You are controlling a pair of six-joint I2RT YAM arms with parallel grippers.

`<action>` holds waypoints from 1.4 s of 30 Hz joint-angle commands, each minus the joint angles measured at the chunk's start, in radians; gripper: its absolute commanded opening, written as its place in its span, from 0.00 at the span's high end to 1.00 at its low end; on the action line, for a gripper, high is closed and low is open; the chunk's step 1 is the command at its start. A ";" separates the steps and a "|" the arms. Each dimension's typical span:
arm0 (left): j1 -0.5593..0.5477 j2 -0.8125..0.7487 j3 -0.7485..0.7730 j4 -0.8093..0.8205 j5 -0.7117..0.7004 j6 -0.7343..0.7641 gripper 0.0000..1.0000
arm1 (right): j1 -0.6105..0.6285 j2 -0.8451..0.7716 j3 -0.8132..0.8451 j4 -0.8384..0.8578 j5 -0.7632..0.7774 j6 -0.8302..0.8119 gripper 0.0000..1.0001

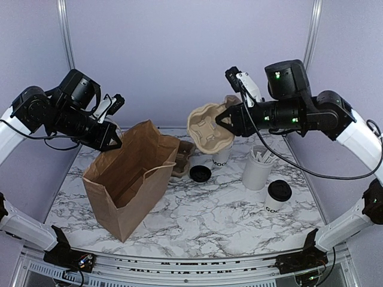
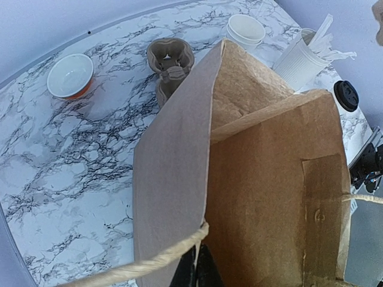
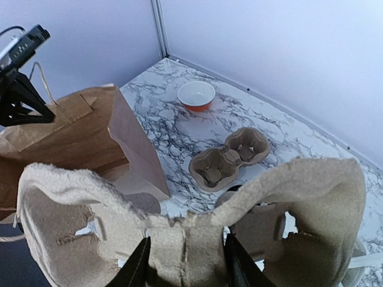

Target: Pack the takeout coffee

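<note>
Hanging carrier (image 1: pixel 209 127), open bag (image 1: pixel 128 179), takeout coffee (image 1: pixel 277 196) beside utensil cup (image 1: pixel 258 168)

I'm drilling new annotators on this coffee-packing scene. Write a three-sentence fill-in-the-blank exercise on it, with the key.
The left gripper grips the rim of the open ____ paper bag.
The right gripper holds a beige moulded-pulp cup carrier in the ____.
The small white paper takeout coffee cup, under its round ____ plastic lid, stands on the marble table.
Missing words: brown; air; black.
</note>
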 commanded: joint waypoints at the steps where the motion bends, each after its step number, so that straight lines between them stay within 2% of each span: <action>1: -0.020 0.016 0.025 0.025 0.013 -0.015 1.00 | 0.003 0.066 0.205 -0.054 -0.022 -0.061 0.62; 6: -0.063 0.041 0.034 0.039 -0.005 -0.052 1.00 | 0.024 0.142 0.327 -0.012 -0.132 -0.074 0.62; 12: -0.096 0.076 0.072 0.048 -0.025 -0.091 1.00 | 0.088 0.225 0.364 0.108 -0.285 -0.051 0.62; 19: -0.121 0.103 0.103 0.053 -0.035 -0.105 1.00 | 0.109 0.248 0.242 0.288 -0.493 0.034 0.62; 25: -0.124 0.107 0.110 0.069 -0.024 -0.112 1.00 | 0.110 0.229 0.105 0.416 -0.599 0.107 0.61; 30: -0.134 0.109 0.120 0.082 -0.008 -0.109 1.00 | 0.107 0.259 0.090 0.407 -0.635 0.126 0.61; 42: -0.188 0.116 0.113 0.127 0.026 -0.115 1.00 | 0.059 0.276 0.052 0.296 -0.608 0.115 0.61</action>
